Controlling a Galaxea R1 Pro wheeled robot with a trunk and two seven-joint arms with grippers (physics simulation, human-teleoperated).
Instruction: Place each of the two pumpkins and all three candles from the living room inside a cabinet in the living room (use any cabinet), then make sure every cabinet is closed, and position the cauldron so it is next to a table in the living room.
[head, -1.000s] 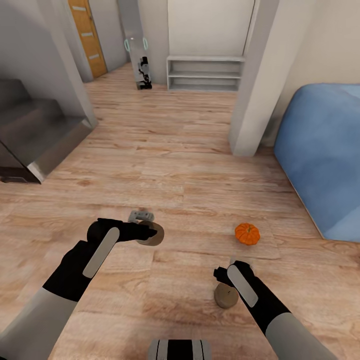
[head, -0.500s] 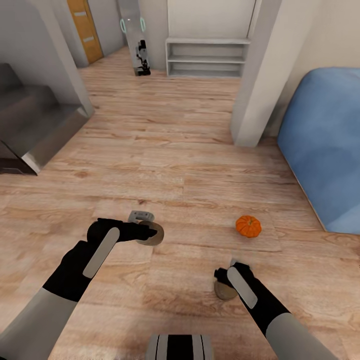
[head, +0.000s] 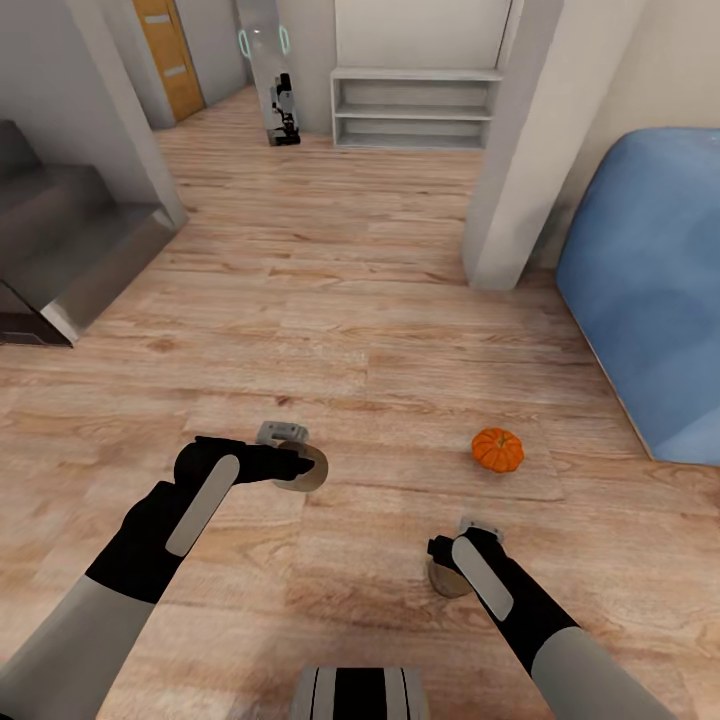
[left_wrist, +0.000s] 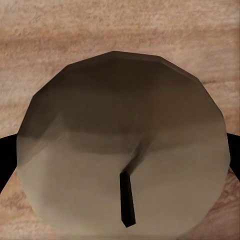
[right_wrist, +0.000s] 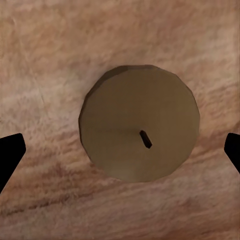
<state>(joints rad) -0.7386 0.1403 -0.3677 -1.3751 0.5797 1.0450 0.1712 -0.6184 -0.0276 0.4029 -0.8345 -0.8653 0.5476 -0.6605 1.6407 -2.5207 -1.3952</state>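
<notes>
Bare wood floor (head: 330, 330) lies open ahead; obstructions: pumpkin (head: 497, 449) right-forward, white pillar (head: 520, 150), blue seat (head: 655, 300) at right, grey steps (head: 70, 250) at left.

— What lies under the right pincer (right_wrist: 120, 150)?
— A candle (right_wrist: 140, 129), seen end-on, round and grey-brown, its dark wick showing, standing on the wooden floor (right_wrist: 50, 50).
— And the fingers?
— Their black fingertips (right_wrist: 10, 155) sit wide apart, clear of it on either side.
</notes>
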